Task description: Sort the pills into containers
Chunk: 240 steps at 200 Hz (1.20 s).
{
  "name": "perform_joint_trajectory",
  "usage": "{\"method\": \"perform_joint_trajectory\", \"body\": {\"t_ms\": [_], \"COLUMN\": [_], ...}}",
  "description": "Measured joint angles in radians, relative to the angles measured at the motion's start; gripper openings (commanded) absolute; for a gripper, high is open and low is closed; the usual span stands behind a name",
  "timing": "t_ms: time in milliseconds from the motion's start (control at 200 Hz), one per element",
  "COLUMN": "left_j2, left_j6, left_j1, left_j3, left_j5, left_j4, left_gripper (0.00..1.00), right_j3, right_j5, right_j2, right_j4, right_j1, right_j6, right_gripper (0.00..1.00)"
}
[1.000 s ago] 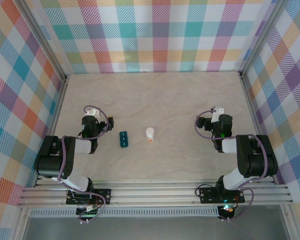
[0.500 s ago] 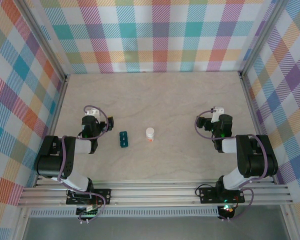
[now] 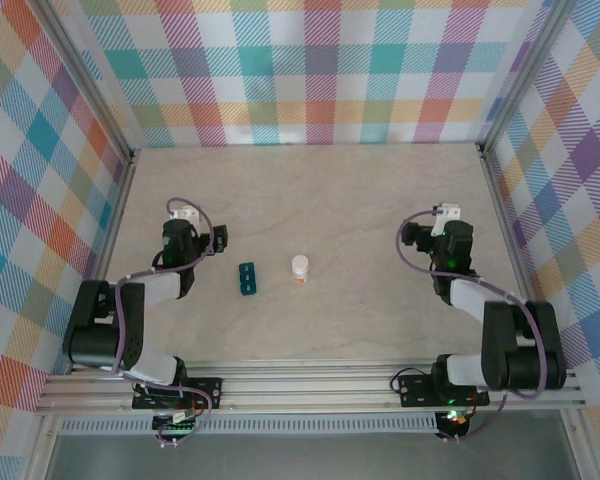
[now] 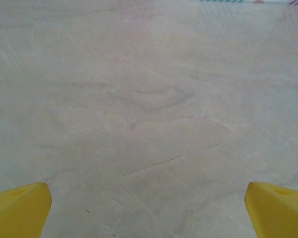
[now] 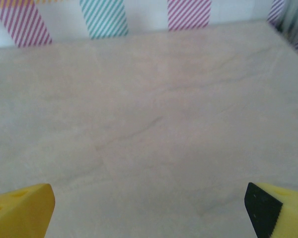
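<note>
Two arms reach out over the pale desk [image 3: 330,190], one on each side. The containers [image 3: 248,279], a small teal strip of three joined square compartments, lie on the desk between the arms, nearer the left arm [image 3: 152,290]. The strip's long side runs toward and away from the bases. In the top view the strip sits just to the right of the left arm's wrist and a little nearer the bases than its tip, apart from it and untouched. A small white bottle [image 3: 300,268] with an orange mark stands just to the right of the strip, not touching it. The right arm [image 3: 470,295] is well apart from both, toward the right wall.

The left fingers [image 4: 17,210] are spread wide and released, their yellow tips at the lower corners of the left wrist view with bare desk between them. The right fingers [image 5: 20,210] are likewise spread wide, grasping nothing, with bare desk and the striped back wall [image 5: 104,17] ahead.
</note>
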Motion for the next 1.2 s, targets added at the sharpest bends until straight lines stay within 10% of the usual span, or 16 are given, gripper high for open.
{"method": "perform_joint_trajectory", "body": {"t_ms": [735,1200], "left_j2": [-0.432,-0.349], "left_j6": [-0.34,-0.564], "left_j1": [-0.106,-0.114], "left_j3": [0.304,0.285], "left_j5": [-0.089,-0.043], "left_j4": [-0.634,-0.863], "left_gripper": [1.0,1.0], "right_j3": [0.315,0.317], "right_j5": [-0.251,-0.153], "right_j2": [-0.264,-0.285], "right_j4": [-0.747,-0.877], "right_j1": [0.03,0.69], "right_j6": [0.435,0.547], "right_gripper": [0.99,0.96]}}
